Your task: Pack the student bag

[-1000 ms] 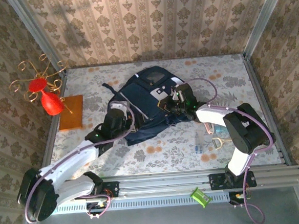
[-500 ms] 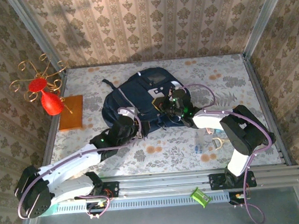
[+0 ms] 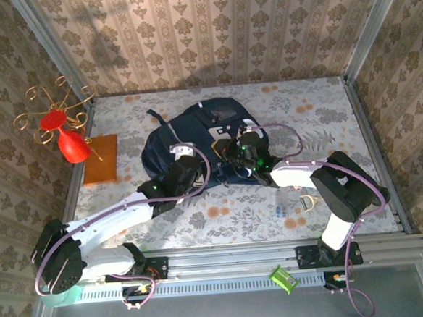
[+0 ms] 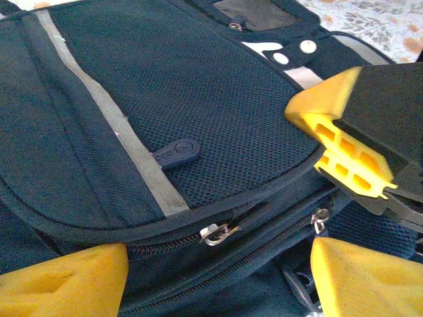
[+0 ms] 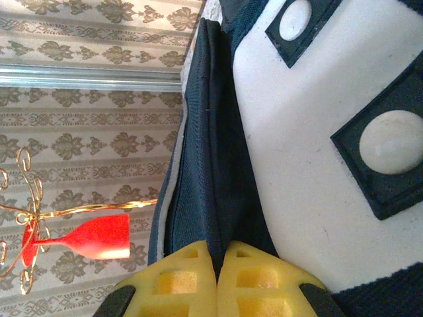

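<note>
The student bag [image 3: 195, 130], dark navy with white-grey patches and a pale stripe [image 4: 115, 122], lies in the middle of the table. My left gripper [image 3: 186, 170] is at its near edge. It stands open [image 4: 218, 284], its yellow fingers [image 4: 59, 281] wide apart on either side of a zip with a metal pull [image 4: 218, 232]. My right gripper [image 3: 233, 154] is shut [image 5: 218, 264] on a fold of the bag's navy fabric, beside a white patch [image 5: 310, 152]. In the left wrist view the right gripper's yellow finger [image 4: 340, 135] shows at the upper right.
A red goblet hangs upside down from a gold wire stand at the left, next to a wooden board. Small clear and pale items [image 3: 294, 200] lie on the table right of the bag. A green object [image 3: 281, 278] sits on the front rail.
The bag has bunched up. My left gripper has opened wider. The right gripper has slid left, still shut.
</note>
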You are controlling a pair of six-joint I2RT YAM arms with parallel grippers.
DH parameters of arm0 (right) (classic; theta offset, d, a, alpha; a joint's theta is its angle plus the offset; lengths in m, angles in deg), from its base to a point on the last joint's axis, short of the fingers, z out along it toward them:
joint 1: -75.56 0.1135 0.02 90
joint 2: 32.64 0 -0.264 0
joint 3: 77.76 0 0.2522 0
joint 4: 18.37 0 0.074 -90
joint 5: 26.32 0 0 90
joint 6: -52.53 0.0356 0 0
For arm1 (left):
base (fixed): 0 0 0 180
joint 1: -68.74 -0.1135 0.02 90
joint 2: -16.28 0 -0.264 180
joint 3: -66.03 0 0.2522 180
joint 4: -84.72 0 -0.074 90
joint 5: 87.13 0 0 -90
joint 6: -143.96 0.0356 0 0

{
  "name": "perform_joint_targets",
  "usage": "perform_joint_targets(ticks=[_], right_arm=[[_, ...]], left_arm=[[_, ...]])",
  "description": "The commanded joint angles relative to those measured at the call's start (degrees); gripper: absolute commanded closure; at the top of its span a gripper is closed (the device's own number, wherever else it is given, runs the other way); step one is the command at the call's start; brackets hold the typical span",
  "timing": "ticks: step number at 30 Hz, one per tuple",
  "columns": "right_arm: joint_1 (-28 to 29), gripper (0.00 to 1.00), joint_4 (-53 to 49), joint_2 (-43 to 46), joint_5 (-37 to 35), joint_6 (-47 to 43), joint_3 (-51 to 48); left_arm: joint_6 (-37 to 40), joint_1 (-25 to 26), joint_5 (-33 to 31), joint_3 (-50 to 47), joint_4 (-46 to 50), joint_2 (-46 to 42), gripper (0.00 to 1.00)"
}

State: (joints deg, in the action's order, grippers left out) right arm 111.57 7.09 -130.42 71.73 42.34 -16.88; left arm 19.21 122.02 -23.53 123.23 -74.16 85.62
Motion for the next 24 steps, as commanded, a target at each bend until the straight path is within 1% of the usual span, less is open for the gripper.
perform_joint_targets(ticks=[1, 3, 7, 11, 15, 19, 21, 24], right_arm=[[0.8, 1.00, 13.5, 2.4, 0.5, 2.3, 2.8], [0.7, 1.00, 14.6, 1.4, 1.2, 3.2, 3.4], [0.7, 1.00, 16.8, -0.5, 2.5, 5.0, 4.3], [0.7, 1.00, 17.0, -1.2, 3.9, 5.2, 4.9], [0.6, 1.00, 16.7, -1.2, 4.8, 5.2, 4.7], [0.3, 1.00, 14.2, -0.5, 6.6, 3.6, 5.1], [0.1, 1.00, 13.1, -0.2, 7.0, 2.7, 4.7], [-0.5, 1.00, 11.7, 0.4, 7.3, 1.5, 3.6]], left_arm=[[-0.3, 0.3, -5.6, 1.7, 1.2, 2.1, 0.24], [-0.2, 0.3, -6.1, 2.1, 0.1, 3.6, 0.22], [0.8, 0.5, -9.4, 4.5, 1.1, 7.7, 0.18], [1.7, 0.4, -12.9, 4.2, -0.7, 9.6, 0.18], [4.5, 0.3, -17.2, 5.8, 0.0, 11.9, 0.18], [7.3, 0.1, -21.2, 6.4, -0.6, 13.5, 0.22], [8.6, -0.7, -21.5, 6.6, -0.9, 13.9, 0.25], [10.0, -1.5, -20.7, 6.7, -0.8, 12.5, 0.33]])
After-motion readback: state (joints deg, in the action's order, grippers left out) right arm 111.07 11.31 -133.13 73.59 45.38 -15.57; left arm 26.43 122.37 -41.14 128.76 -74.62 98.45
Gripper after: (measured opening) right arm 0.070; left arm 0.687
